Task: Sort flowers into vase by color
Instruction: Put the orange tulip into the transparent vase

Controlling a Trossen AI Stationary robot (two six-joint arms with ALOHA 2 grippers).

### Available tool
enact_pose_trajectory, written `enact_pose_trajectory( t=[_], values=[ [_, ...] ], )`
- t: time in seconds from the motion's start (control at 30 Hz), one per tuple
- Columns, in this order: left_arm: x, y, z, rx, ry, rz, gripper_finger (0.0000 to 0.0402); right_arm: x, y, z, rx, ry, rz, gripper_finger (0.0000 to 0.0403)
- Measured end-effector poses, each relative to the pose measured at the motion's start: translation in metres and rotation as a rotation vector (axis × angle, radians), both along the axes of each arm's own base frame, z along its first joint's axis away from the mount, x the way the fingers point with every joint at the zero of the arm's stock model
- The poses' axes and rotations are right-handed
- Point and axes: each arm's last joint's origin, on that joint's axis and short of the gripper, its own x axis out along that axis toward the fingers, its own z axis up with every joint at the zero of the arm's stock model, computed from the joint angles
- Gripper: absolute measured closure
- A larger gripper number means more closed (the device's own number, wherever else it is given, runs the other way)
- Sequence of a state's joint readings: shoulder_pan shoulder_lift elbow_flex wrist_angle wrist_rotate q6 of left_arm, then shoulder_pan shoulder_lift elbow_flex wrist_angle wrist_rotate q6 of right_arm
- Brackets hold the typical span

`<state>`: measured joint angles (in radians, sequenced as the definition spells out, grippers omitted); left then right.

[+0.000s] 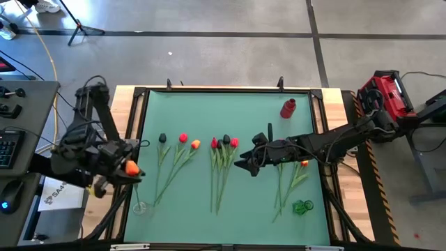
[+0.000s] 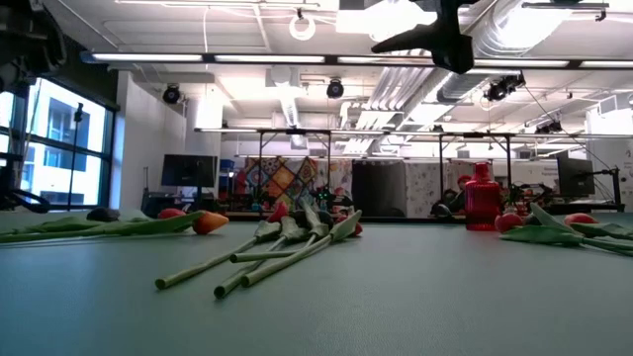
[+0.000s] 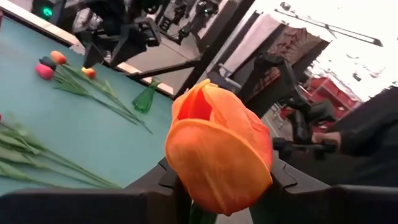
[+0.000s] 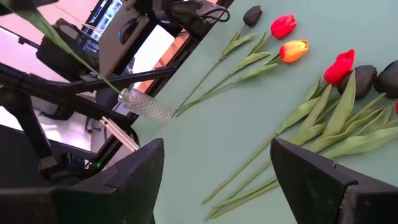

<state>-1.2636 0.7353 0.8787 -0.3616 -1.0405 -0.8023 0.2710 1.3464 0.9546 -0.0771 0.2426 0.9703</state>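
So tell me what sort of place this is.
Probably a robotics lab or workshop in an open industrial hall: exposed ceiling ducts and strip lights overhead, a monitor beyond the table, a keyboard on a side desk, and a green-topped test table.

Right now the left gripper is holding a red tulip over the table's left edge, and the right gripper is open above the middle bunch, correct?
Not quite: the tulip in the left gripper is orange, not red, as the left wrist view shows. The rest stands: it is at the table's left edge, and the right gripper is open by the middle bunch.
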Motion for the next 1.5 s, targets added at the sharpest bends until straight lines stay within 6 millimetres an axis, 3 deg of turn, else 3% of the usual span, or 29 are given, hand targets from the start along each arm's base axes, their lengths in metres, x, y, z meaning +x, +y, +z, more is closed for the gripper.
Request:
enact_pose_trajectory(
  t=[0.23,0.53,0.8,1.13,1.33,1.5],
  values=[
    [0.031,0.015,0.007,-0.037,-0.04,0.206,0.0298,0.003,0.0,0.007,-0.015,-0.081,0.004,0.0122],
    [0.042,0.043,0.011,0.046,-0.059,0.37,0.0298,0.004,0.002,0.011,-0.022,-0.121,0.019,0.0122],
    [0.047,0.049,0.011,0.077,-0.056,0.371,0.0298,0.003,0.008,0.011,-0.025,-0.121,0.053,0.0122],
    [0.076,0.059,0.002,0.075,-0.001,0.504,0.0299,0.005,0.007,0.016,-0.032,-0.17,0.049,0.0122],
    [0.075,0.066,0.004,0.067,-0.007,0.482,0.0318,0.007,0.005,0.022,-0.042,-0.238,0.047,0.0122],
    [0.067,0.067,0.005,0.036,0.007,0.305,0.0348,0.004,0.015,0.021,-0.033,-0.223,0.084,0.0122]
  ],
)
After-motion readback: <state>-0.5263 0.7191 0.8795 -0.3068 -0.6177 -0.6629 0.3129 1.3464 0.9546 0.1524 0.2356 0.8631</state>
